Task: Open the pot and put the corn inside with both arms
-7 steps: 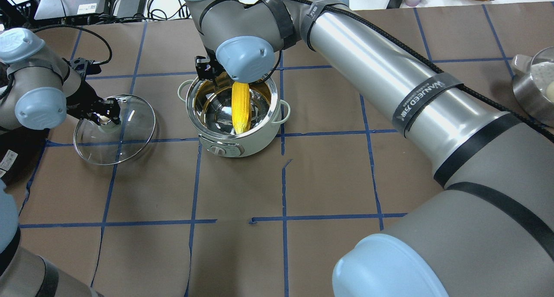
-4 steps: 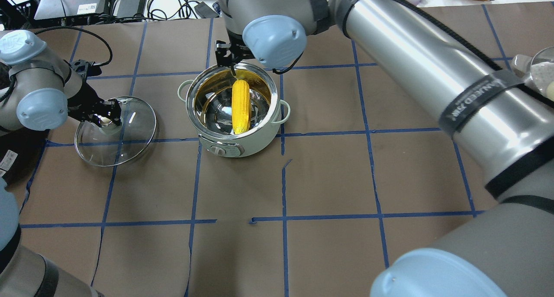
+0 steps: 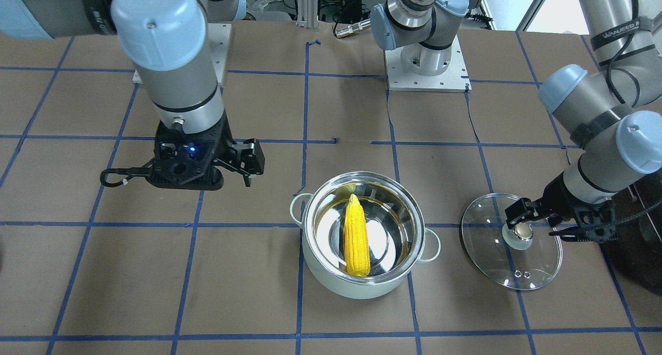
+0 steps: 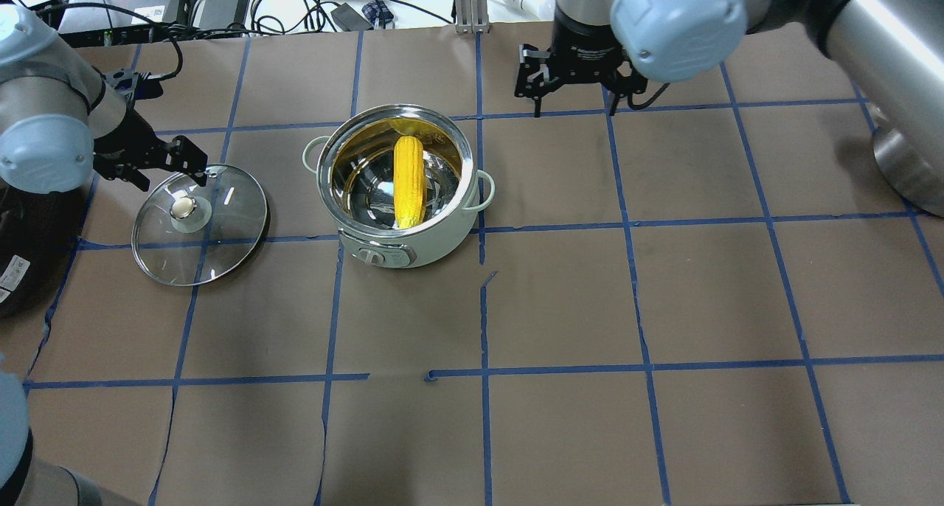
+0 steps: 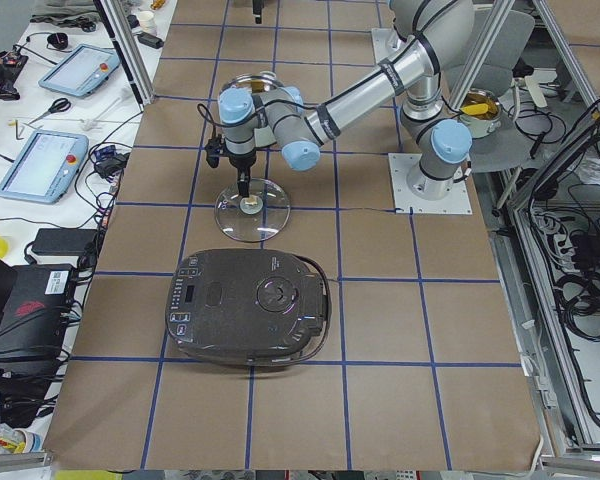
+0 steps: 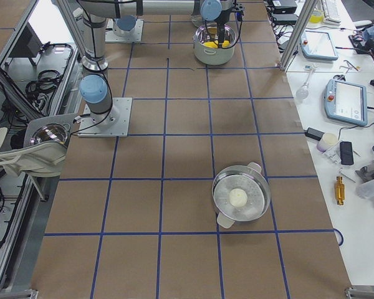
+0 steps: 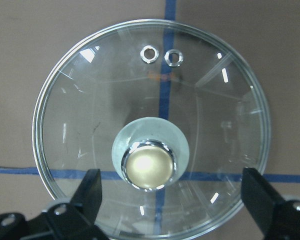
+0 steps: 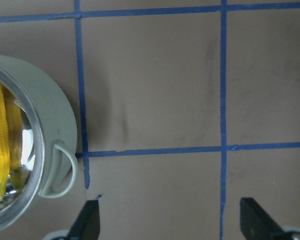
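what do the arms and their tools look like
The left arm and right arm are silver-grey tubes with light blue joint caps and black bands. The left one wears a black lettered strap and a black cable. The left tool and right tool are black and two-fingered; the right shows a small blue light.

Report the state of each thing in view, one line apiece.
pot, uncovered, upright.
glass lid, off, lying flat beside the pot, knob up.
corn, lying inside the pot.
left gripper, open, empty, above the lid's knob.
right gripper, open, empty, away from the pot.
black appliance, lid shut.
steel pot, uncovered, white ball inside.
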Tool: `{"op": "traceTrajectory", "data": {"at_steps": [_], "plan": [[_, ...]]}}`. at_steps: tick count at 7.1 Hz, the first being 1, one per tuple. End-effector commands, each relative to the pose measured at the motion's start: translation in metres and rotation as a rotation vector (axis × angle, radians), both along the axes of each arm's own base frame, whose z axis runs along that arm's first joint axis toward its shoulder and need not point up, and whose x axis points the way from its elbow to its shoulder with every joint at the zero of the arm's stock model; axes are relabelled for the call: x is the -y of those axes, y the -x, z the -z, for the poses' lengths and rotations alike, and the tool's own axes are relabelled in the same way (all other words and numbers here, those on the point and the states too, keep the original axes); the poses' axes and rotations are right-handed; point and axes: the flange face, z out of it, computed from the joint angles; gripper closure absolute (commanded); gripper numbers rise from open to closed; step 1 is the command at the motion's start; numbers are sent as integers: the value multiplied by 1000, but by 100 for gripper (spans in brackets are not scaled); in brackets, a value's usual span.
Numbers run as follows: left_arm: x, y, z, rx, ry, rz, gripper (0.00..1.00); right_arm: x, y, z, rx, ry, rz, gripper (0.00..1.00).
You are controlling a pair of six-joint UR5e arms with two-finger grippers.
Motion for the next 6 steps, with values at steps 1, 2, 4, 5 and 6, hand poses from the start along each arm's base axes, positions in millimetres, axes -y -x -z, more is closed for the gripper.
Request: {"op": "traceTrajectory", "data": {"at_steps": [1, 2, 4, 5, 6], "plan": [[-14, 103, -119, -3, -15, -21, 0, -29, 54, -27, -16, -85, -42, 0], [-25, 143, -149, -6, -14, -72, 0, -35, 71, -35, -16, -102, -30, 0], [-60, 206, -189, -6, 44, -33, 0, -39, 94, -49, -13, -77, -25, 0], [-77, 224, -207, -9, 73, -5, 0, -42, 95, -55, -1, -68, -22, 0], [-82, 228, -210, -9, 83, 3, 0, -45, 95, -60, -3, -57, -22, 0]]}}
